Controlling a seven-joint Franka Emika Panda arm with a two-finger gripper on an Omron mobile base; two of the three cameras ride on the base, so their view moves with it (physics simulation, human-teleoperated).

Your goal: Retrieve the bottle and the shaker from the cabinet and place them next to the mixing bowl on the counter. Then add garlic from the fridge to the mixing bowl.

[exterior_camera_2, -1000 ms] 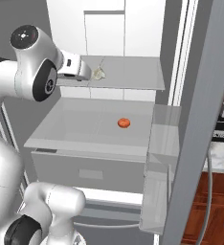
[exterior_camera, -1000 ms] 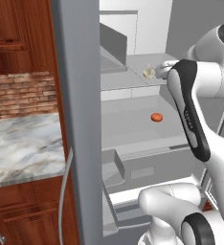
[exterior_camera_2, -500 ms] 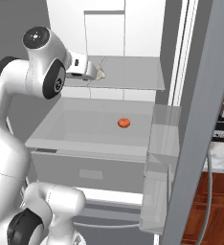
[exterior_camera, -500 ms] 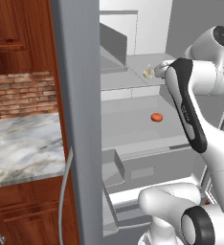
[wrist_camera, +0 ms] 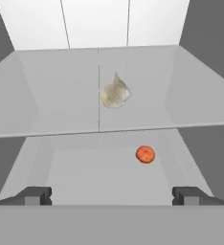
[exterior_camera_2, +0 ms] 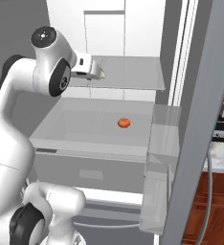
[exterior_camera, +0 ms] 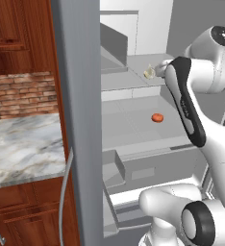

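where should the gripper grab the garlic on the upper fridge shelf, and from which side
Grip the garlic across its wide rounded lower body, not the narrow pointed tip that sticks upward. Come straight in from the open front of the fridge, level with the glass shelf, since the bulb sits alone mid-shelf. The gripper is open and already faces it, so the jaws probably only need to advance and close on its two sides.

Fridge's upper glass shelf (wrist_camera: pixel 47 110) has the garlic (wrist_camera: pixel 115 92) sitting on it. The lower shelf (wrist_camera: pixel 85 177) holds a tomato (wrist_camera: pixel 145 154).
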